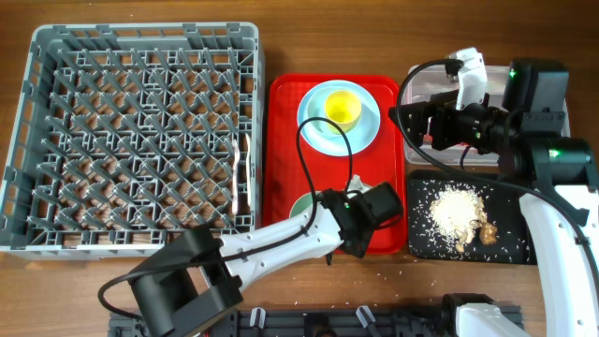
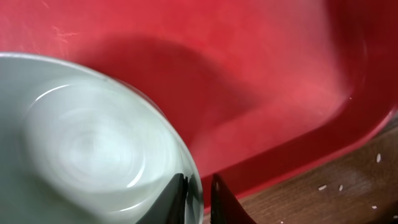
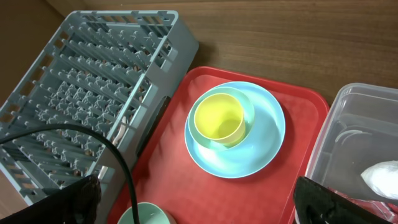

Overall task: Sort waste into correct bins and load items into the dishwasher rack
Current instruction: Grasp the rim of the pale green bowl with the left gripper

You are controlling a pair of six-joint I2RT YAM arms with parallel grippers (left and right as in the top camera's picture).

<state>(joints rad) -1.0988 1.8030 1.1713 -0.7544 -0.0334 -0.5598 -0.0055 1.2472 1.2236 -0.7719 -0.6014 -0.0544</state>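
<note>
On the red tray (image 1: 281, 168), left pincer (image 2: 198, 190) is apparently pinching the green bowl (image 2: 93, 137); right pincer (image 3: 196, 202) is gaping open.

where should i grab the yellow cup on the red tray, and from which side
Its rim, from straight above. The yellow cup stands upright, mouth open, nested in a pale bowl on the blue plate, so its sides look partly blocked. Probably one of the jaws goes inside, one outside the wall.
</note>
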